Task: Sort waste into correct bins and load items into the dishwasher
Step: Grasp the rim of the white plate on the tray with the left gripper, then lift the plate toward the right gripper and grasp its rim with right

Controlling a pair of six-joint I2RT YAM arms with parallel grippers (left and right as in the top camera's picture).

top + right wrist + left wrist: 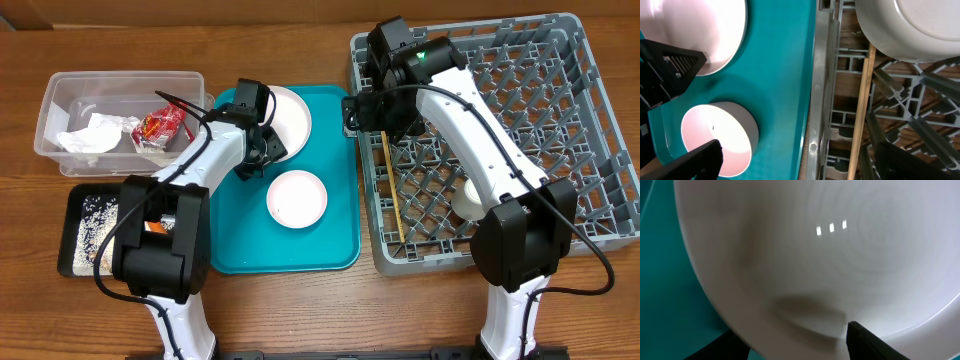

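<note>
Currently your left arm (195, 170) reaches over the teal tray (330, 240) on the table (300, 20), its jaws set at the lower left rim of the plate (288, 115). The wrist camera is filled with white glaze. One dark finger (867, 342) lies over the rim and another dark shape sits below it, so the jaws look to straddle the edge. Whether they have clenched on it or merely bracket it, you cannot tell. A rim hold makes sense here: the plate lies flat, and its edge is the only part thin enough to pinch.

Your right arm (480, 140) hangs over the left edge of the dish rack (590, 120), jaws spread wide and grasping nothing, likely parked there to receive the plate or to keep clear. One bowl (297, 197) waits on the teal tray just beside the plate. Inside the rack a second bowl (910, 25) rests among the pegs, and a chopstick (862, 110) lies along the left side.

The waste looks sorted: the napkin (90, 135) and red wrapper (160, 127) sit in the clear tub (50, 100), rice scraps (95, 215) in the black tray (66, 240). Judging by that, you have the plate and one bowl left to load.
</note>
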